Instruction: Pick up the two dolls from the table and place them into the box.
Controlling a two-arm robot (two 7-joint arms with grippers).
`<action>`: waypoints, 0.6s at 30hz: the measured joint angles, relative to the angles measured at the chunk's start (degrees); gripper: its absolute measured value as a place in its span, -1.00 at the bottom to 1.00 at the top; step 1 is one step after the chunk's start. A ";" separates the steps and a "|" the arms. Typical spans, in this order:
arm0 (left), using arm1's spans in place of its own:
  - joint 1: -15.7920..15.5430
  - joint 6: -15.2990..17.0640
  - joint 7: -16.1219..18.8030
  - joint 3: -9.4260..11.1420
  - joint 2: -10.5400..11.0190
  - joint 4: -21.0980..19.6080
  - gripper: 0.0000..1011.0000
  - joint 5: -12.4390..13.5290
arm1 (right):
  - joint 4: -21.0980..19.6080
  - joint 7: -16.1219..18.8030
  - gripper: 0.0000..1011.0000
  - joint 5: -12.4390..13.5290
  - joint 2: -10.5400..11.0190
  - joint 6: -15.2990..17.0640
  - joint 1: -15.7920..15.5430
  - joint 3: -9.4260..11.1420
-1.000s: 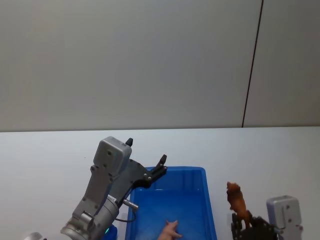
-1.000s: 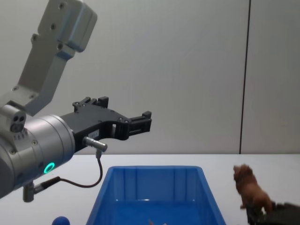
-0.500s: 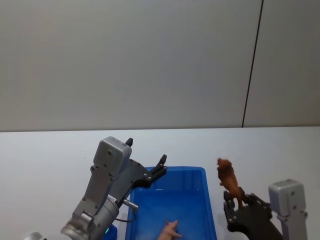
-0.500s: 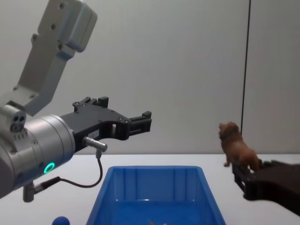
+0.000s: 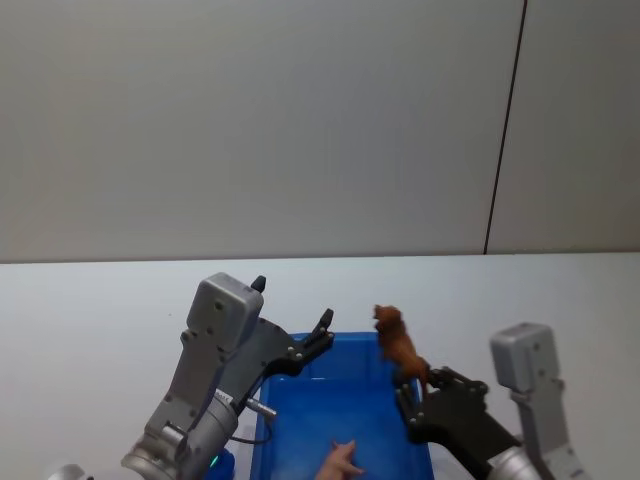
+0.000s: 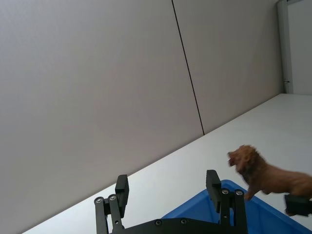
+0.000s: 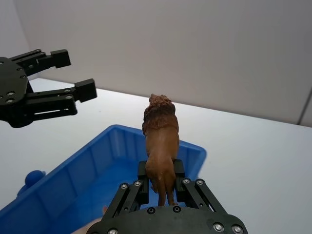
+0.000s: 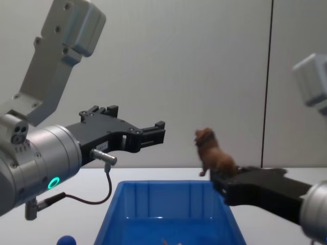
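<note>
Head view: the right gripper [image 5: 410, 385], fingers clamped on the brown doll's [image 5: 398, 345] legs, has swung from beside the box [image 5: 350, 342] to over its right rim at lower centre, so release looks near. The pink doll [image 5: 342, 462] lies inside at the bottom edge; chest view barely catches it. The left gripper [image 5: 292, 302] hovers lower left, fingers spread, empty.

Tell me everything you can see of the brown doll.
The brown doll is a lion-like figure with a shaggy mane, smooth tan body and four legs, seemingly hard plastic. It stands upright in the air over the right side of the blue box. The right gripper has its jaws shut on its hind legs; nothing else touches it.
</note>
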 joint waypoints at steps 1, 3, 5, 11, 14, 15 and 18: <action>0.00 0.00 0.00 0.00 0.00 0.00 0.98 0.00 | 1.19 1.19 -0.45 0.09 -0.42 0.41 0.97 -0.06; 0.00 0.00 0.00 0.00 0.00 0.00 0.98 0.00 | 3.21 2.54 -0.45 0.15 -1.12 0.88 2.50 -0.18; 0.00 0.00 0.00 0.00 0.00 0.00 0.98 0.00 | 4.38 3.44 -0.41 0.16 -1.51 1.14 3.40 -0.25; 0.00 0.00 0.00 0.00 0.00 0.00 0.98 0.00 | 8.09 5.59 -0.09 0.00 -2.76 1.61 6.15 -0.54; 0.00 0.00 0.00 0.00 0.00 0.00 0.98 0.00 | 9.24 6.01 0.12 -0.29 -3.15 1.59 7.01 -0.66; 0.00 0.00 0.00 0.00 0.00 0.00 0.98 0.00 | 9.63 6.06 0.16 -0.48 -3.30 1.45 7.31 -0.73; 0.00 0.00 0.00 0.00 0.00 0.00 0.98 0.00 | 9.89 6.04 0.36 -0.77 -3.41 1.13 7.53 -0.80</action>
